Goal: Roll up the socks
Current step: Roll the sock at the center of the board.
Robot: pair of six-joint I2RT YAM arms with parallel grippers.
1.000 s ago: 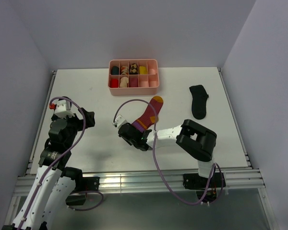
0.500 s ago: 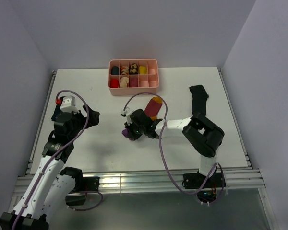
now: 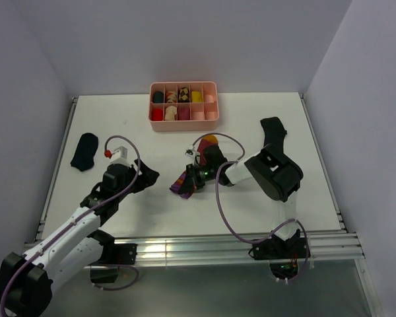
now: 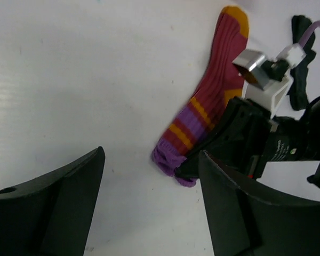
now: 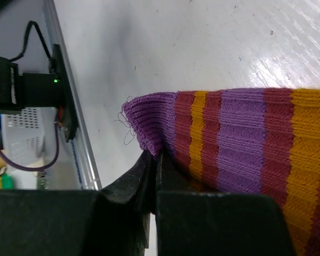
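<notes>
Well along: clamping striped sock [image 4: 213, 101] in right gripper [image 5: 154, 160] (left gripper [image 4: 149, 160] agape); yet to roll it, left-edge black sock [image 3: 84, 151], right-edge black sock [image 3: 272, 128].

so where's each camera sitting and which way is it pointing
Top external: above and behind the bases, looking down at the table; both arms show.
Left wrist: on the left arm, facing the striped sock past the open left gripper.
Right wrist: low, close on the cuff, which the right gripper pinches.
Shared: all three show that sock.
</notes>
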